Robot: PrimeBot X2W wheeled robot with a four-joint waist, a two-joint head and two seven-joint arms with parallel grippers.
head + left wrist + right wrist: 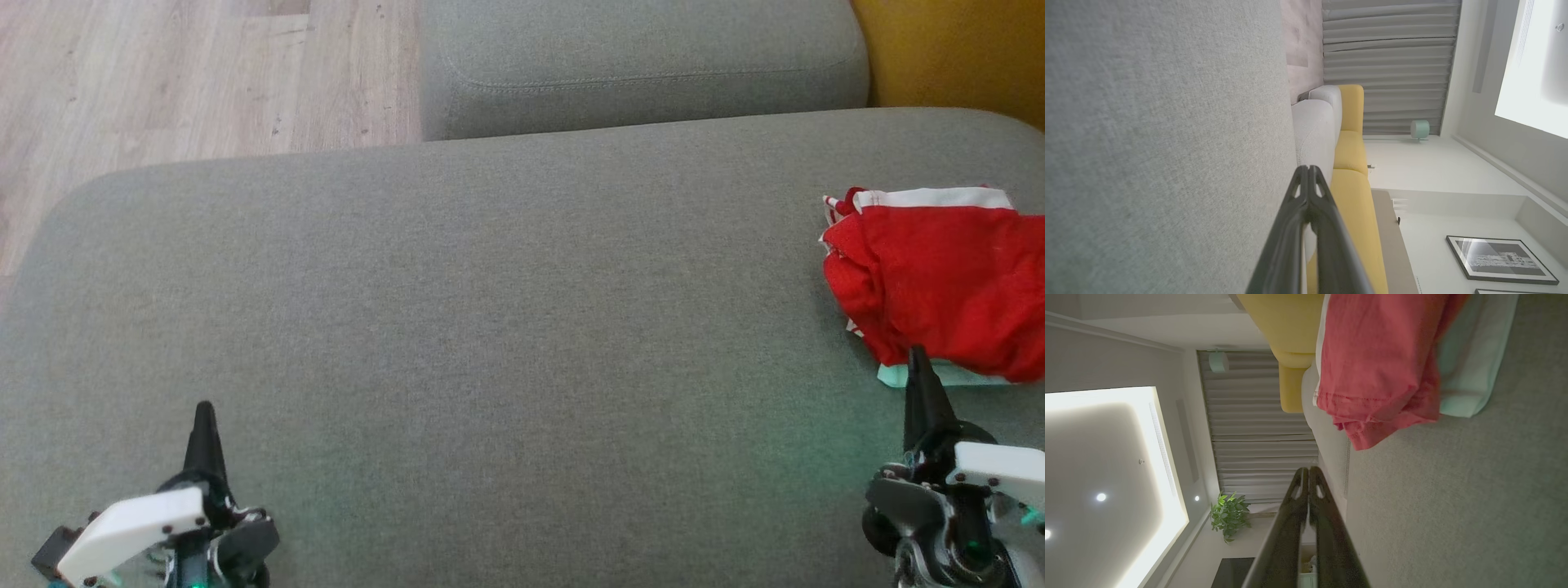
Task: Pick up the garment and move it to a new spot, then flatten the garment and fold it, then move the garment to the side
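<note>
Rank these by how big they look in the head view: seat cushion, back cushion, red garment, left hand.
1. seat cushion
2. back cushion
3. red garment, cut off by the picture's edge
4. left hand, though it sits nearest the camera, so it looks enlarged

The left gripper (204, 407) stands at the lower left of the head view. Its two dark fingers (1286, 245) are pressed together into one thin point that aims forward. The right gripper (918, 353) stands at the lower right in the same pose, fingers joined at the tips. Behind each gripper sits a white wrist cover (131, 527), slightly tilted.
</note>
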